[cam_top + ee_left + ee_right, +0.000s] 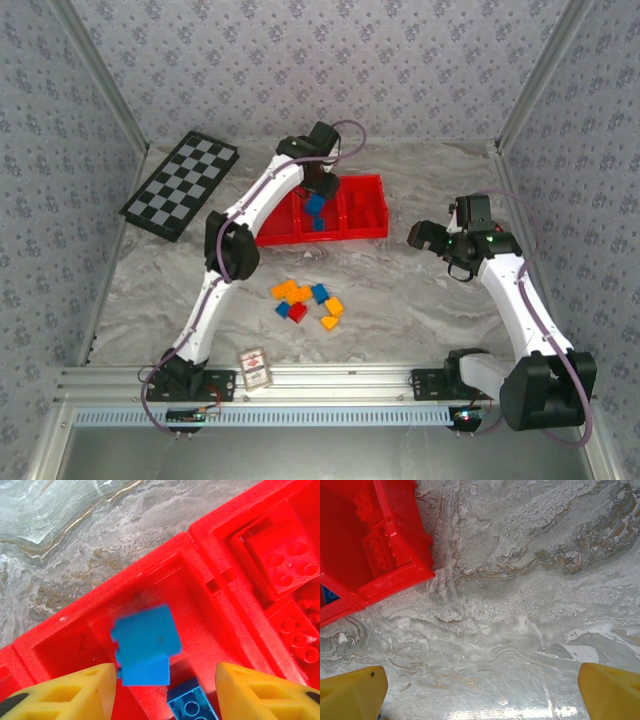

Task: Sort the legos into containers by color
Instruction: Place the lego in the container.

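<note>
A small blue plastic brick [145, 650] looks blurry in the middle part of the long red plastic tray [200, 545], by another blue brick [192, 705]. The left gripper [164, 680] hangs above, fingers half open, holding nothing. More small bricks [308, 303] lie on the grey marble table [420, 300]. The right gripper [480, 690] is open too, over the table beside the tray.

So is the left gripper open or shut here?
Open: on the left gripper the yellow fingers stand apart, wider than the blurred blue brick between them, above the red tray.

Bright, even light, soft shadows; the blue brick [145, 652] is blurred.
</note>
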Robot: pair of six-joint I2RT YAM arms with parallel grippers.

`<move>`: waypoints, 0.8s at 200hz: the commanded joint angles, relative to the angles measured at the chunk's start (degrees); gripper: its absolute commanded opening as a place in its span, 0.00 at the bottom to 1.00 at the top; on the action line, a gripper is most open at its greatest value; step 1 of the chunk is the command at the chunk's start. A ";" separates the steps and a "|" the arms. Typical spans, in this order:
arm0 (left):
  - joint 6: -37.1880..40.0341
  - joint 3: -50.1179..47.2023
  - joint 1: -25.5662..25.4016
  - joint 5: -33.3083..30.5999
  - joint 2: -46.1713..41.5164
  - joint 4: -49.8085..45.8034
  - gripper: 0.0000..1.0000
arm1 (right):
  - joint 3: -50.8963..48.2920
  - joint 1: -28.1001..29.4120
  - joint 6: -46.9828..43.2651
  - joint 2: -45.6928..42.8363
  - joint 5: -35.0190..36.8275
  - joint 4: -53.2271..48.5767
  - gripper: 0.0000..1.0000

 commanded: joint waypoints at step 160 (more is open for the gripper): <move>2.48 -53.76 -6.55 5.38 -37.37 18.47 1.00 | -1.14 0.40 2.89 1.08 -0.22 1.59 1.00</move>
